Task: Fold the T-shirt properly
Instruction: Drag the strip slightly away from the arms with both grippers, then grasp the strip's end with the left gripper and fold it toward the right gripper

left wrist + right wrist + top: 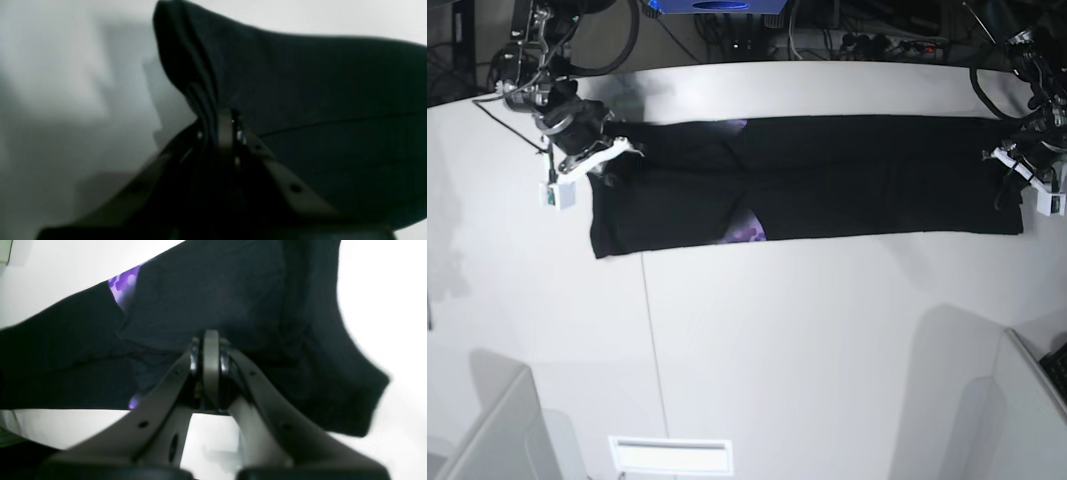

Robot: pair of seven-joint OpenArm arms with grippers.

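Note:
The black T-shirt (827, 180) lies as a long band across the far part of the white table (807, 330). A bit of its purple print (747, 232) shows at the lower edge. My left gripper (1009, 165) is at the band's right end in the base view. In the left wrist view it (227, 123) is shut on a bunched fold of the T-shirt (317, 83). My right gripper (612, 155) is at the band's left end. In the right wrist view it (210, 340) is shut on the T-shirt (200, 290), with the purple print (125, 283) showing nearby.
Cables (867, 40) and a blue object (717, 8) lie behind the table's far edge. A white slotted plate (670, 455) sits at the near edge. Grey panels stand at the near left (487, 430) and near right (1027, 410) corners.

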